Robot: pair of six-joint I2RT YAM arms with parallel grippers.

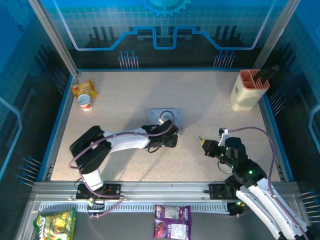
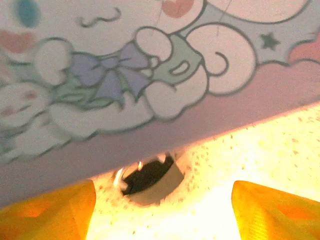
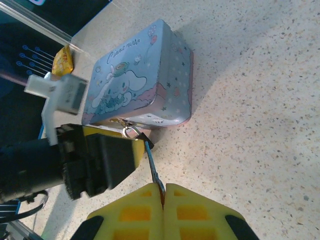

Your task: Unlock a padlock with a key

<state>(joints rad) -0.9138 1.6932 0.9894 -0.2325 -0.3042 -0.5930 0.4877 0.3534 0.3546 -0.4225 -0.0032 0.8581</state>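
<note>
We see the padlock (image 3: 134, 132) at the near edge of a flat tin (image 3: 145, 75) printed with a cartoon bunny, in the middle of the desk (image 1: 125, 105). Its silvery loop sits against the tin's side and its dark body points away from it.

The left gripper (image 2: 163, 192) is low over the desk, facing that side of the tin. Its yellow jaws are spread wide with the padlock between them, and neither fingertip (image 2: 60, 210) touches it.

The right gripper (image 3: 163, 190) has its jaws pressed together on the key (image 3: 151, 162), a thin dark sliver that sticks out from between the pads towards the padlock. In the right wrist view the key's tip lines up with the padlock's body, but we cannot tell whether they touch. From above, the right gripper is to the right of the left one, with bare desk between them.

A snack packet (image 1: 82, 90) lies at the far left corner and a beige holder (image 1: 247, 90) stands at the far right.
</note>
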